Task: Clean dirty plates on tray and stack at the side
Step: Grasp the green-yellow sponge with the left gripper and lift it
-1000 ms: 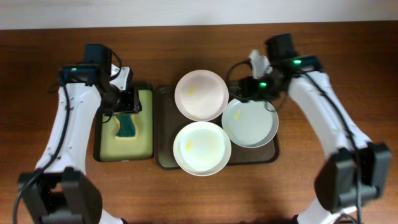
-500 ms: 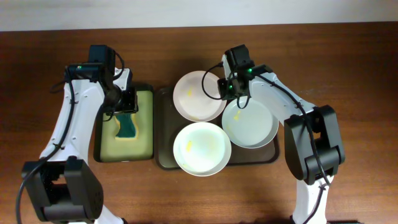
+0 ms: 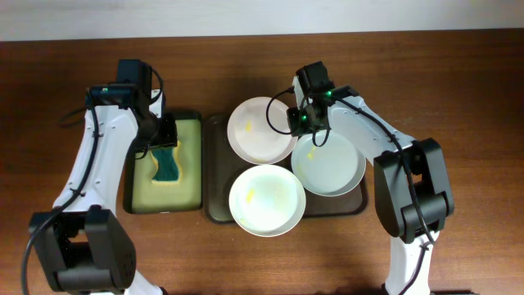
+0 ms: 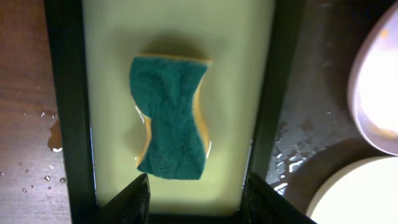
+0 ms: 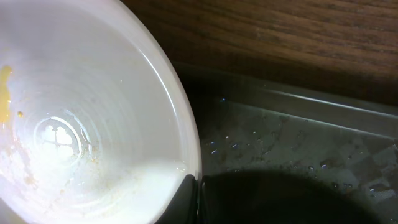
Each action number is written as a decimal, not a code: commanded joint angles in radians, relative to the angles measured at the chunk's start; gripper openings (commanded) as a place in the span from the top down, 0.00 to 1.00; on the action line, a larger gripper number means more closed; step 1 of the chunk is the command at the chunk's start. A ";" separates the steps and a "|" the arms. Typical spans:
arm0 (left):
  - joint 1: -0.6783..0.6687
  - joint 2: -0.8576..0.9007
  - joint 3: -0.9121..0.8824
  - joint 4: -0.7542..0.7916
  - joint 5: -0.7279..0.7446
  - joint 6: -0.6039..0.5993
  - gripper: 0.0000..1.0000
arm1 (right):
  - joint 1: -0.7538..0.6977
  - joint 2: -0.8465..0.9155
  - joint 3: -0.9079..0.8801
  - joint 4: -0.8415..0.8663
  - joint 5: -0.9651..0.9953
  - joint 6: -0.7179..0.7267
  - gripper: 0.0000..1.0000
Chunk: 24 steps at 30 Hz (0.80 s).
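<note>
Three dirty plates lie on the dark brown tray (image 3: pixel 214 168): a far one (image 3: pixel 260 129) with yellow smears, a near one (image 3: pixel 266 198) with a yellow smear, and a bluish one (image 3: pixel 329 162) at the right. My right gripper (image 3: pixel 296 121) is shut on the far plate's right rim. In the right wrist view its jaws (image 5: pixel 198 194) pinch that rim of the plate (image 5: pixel 74 124), one finger inside, one outside. My left gripper (image 3: pixel 166 135) hangs open over a green and yellow sponge (image 3: pixel 167 166). In the left wrist view the sponge (image 4: pixel 171 115) lies just ahead of the gripper (image 4: pixel 198 200), untouched.
The sponge lies in a smaller black tray (image 3: pixel 128 176) with a yellow-green inside, left of the brown tray. Water drops dot the brown tray's wet floor (image 5: pixel 298 140) and the wooden table (image 4: pixel 28 174). Bare wood (image 3: pixel 458 74) surrounds both trays.
My right arm swung left to the far plate and its jaws closed on the rim. The left gripper stayed over the sponge, shifting only slightly.
</note>
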 commanded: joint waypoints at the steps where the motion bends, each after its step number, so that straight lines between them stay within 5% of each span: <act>1: 0.002 0.006 -0.119 0.094 -0.040 -0.043 0.41 | -0.002 0.024 -0.006 -0.007 -0.001 0.001 0.96; 8: 0.002 0.006 -0.346 0.336 -0.108 -0.095 0.37 | -0.002 0.024 -0.006 0.002 -0.002 0.002 0.96; 11: 0.002 0.006 -0.378 0.373 -0.108 -0.110 0.50 | -0.002 0.024 -0.006 0.005 -0.002 0.002 0.96; 17: 0.002 0.006 -0.428 0.423 -0.108 -0.117 0.51 | -0.002 0.024 -0.006 0.012 -0.002 0.002 0.96; 18: 0.002 0.006 -0.428 0.429 -0.108 -0.117 0.61 | -0.002 0.024 -0.006 0.012 -0.002 0.002 0.96; 19: 0.002 0.006 -0.428 0.429 -0.108 -0.117 0.58 | -0.002 0.024 -0.006 0.012 -0.002 0.002 0.96; 20: 0.002 0.006 -0.428 0.431 -0.113 -0.117 0.39 | -0.002 0.024 -0.006 0.012 -0.002 0.001 0.96; 24: 0.002 0.006 -0.428 0.462 -0.119 -0.117 0.43 | -0.002 0.024 -0.006 0.012 -0.002 0.001 0.96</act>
